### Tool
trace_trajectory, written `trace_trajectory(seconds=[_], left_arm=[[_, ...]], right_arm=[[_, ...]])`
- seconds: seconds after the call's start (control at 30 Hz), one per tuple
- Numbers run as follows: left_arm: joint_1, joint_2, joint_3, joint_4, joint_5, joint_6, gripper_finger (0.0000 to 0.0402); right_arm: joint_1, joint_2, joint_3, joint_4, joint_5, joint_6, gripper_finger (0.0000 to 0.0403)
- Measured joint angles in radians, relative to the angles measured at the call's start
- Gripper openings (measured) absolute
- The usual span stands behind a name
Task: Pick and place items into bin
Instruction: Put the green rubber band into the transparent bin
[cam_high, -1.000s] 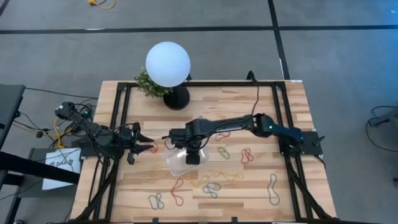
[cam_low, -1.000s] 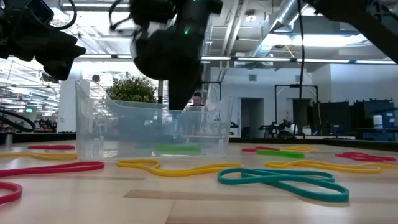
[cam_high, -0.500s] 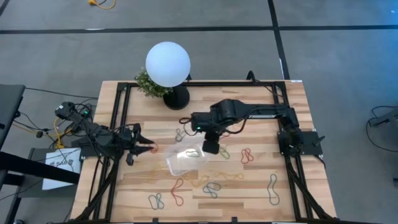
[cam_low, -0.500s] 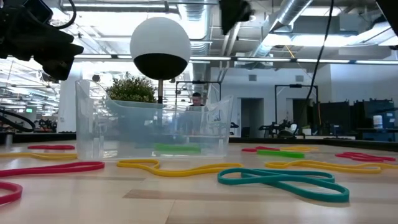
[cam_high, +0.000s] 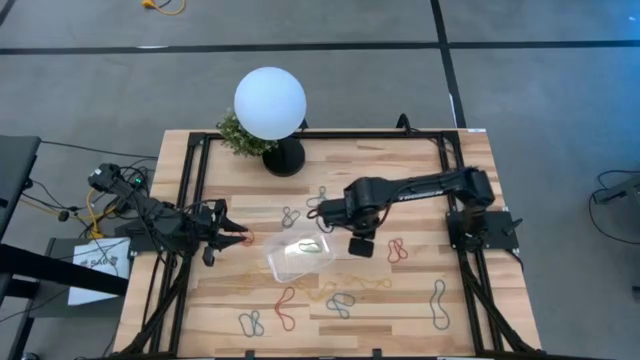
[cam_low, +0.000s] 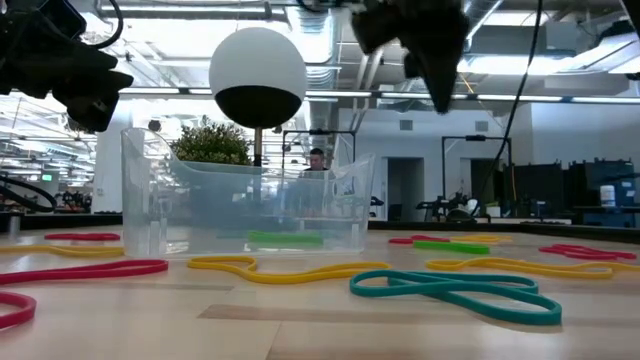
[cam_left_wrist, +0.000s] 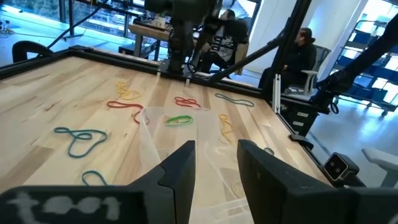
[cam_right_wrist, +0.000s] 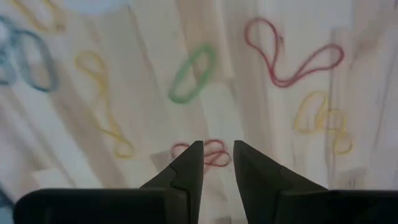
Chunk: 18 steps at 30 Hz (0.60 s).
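The right gripper (cam_high: 361, 245) hovered at three o'clock of the small clear plastic bin (cam_high: 301, 258), which sat mid-table holding a thin green loop (cam_high: 307, 249). In the low view it hung high to the right of the bin. Its wrist view showed fingers (cam_right_wrist: 188, 167) narrowly parted, empty, over a red twisted loop (cam_right_wrist: 214, 153). The left gripper (cam_high: 232, 237) waited at nine o'clock, jaws apart.

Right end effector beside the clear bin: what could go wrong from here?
The right end effector hangs slightly open above a thin red rubber loop lying flat on the wooden table; it may close on nothing or scrape wood.
The small clear plastic bin, holding one green loop, looks light; a low return pass could shove it.
Left end effector idles at left.
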Motion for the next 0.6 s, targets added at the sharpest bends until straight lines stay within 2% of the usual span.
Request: trace_trajectory(seconds=[0.2,0.33,0.5,0.6], left_arm=[[0.000,0.015,0.000,0.000,0.000,-0.003,0.0110],[0.000,0.014,0.000,0.000,0.000,-0.003,0.0110],[0.000,0.013,0.000,0.000,0.000,-0.003,0.0110],[0.000,0.012,0.000,0.000,0.000,0.002,0.0110]], right_arm=[[-0.001,-0.115,-0.316,0.374,0.008,0.086,0.0082],[0.000,-0.130,-0.471,0.487,0.062,0.138,0.0082],[0.000,-0.111,-0.577,0.609,0.054,0.150,0.0082],[0.000,-0.078,-0.591,0.694,0.050,0.151,0.0082]])
